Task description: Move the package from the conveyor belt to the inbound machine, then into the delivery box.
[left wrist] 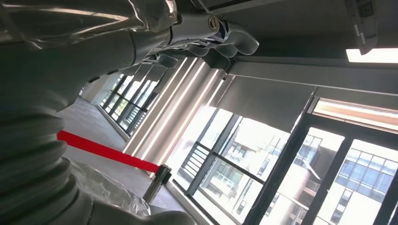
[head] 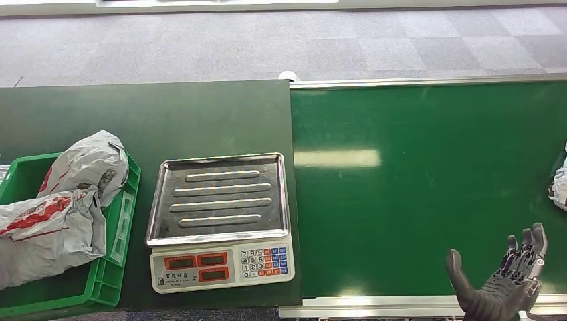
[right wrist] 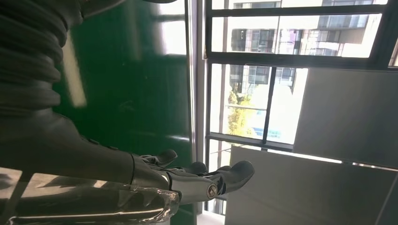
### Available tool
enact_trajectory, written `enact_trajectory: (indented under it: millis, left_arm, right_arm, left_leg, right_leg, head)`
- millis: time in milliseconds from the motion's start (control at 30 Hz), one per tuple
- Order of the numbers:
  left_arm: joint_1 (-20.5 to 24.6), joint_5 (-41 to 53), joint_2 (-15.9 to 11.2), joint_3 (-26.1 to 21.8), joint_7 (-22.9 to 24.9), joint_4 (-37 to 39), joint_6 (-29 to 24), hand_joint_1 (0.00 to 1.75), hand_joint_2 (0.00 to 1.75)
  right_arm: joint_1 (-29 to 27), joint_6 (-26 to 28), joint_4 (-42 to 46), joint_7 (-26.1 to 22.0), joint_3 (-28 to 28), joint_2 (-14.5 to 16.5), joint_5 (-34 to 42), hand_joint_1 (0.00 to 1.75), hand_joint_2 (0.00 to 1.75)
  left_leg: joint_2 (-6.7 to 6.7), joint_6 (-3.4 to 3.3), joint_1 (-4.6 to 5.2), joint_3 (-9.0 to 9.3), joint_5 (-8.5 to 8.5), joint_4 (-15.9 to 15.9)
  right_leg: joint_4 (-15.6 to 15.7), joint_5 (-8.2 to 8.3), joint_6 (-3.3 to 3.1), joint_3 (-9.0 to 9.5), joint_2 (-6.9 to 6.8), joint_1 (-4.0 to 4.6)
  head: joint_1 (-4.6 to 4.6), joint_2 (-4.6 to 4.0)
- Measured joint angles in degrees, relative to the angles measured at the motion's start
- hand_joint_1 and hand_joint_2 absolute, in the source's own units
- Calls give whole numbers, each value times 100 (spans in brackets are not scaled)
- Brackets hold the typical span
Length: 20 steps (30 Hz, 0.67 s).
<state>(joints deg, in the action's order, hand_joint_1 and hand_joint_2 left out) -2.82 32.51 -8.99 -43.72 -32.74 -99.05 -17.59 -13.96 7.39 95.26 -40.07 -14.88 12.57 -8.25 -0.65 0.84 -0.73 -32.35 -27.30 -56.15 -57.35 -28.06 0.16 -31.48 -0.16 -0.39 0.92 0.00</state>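
Package (head: 559,184) at the conveyor belt's (head: 414,200) right edge, seemingly clear of the spread, empty right hand (head: 503,281).

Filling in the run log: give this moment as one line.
right hand open above conveyor belt | package at belt's right edge | scale bare | crate holds bags

The scale (head: 220,231) carries a numeric keypad and 3 red display windows, but its digits and small label are too blurred to read.

The package (head: 559,184) on the belt (head: 428,187) is cut by the edge, like the right hand (head: 503,281) lower down.
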Motion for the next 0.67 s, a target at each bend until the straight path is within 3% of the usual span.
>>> enact_trajectory:
  millis: [133,233,300,400,533,667]
  left_arm:
    - [-289,-1366,259,152,-517,-319,1004,0,175]
    - [-745,-2254,713,500,-700,-938,1773,0,175]
    - [-1054,-2516,1050,895,-708,-1412,2013,0,175]
    - [-1438,-2393,1376,1737,-709,-1884,1675,0,175]
    - [-1781,-2544,1536,2880,-709,-1976,1285,0,175]
    - [-1851,-2661,1675,3361,-708,-1866,1284,0,175]
  right_arm:
    - [2,-57,-46,1,-9,8,-34,0,175]
    - [4,-69,-98,1,-11,22,-98,0,175]
    - [3,-62,-128,0,-7,37,-150,0,175]
    - [5,-55,-174,0,52,58,-278,0,175]
    - [35,-69,-273,-1,274,65,-413,0,175]
    - [178,-18,-484,0,528,63,-474,0,175]
  left_leg:
    - [-3,0,2,0,-1,-1]
    - [-3,-4,8,-1,-7,-3]
    - [-1,-9,13,-1,-11,-5]
    - [1,-12,15,0,-16,-5]
    - [1,-11,12,6,-16,-4]
    - [1,-9,8,15,-14,-3]
  right_leg:
    - [0,0,1,1,1,-2]
    - [2,-2,4,-5,1,-9]
    - [4,-6,10,-8,-1,-14]
    - [5,-7,13,-1,-1,-16]
    - [4,-6,13,9,-1,-13]
    - [3,-7,12,15,-1,-9]
  head:
    - [0,0]
    - [0,0]
    - [-1,0]
    - [1,0]
    - [1,0]
    - [2,0]
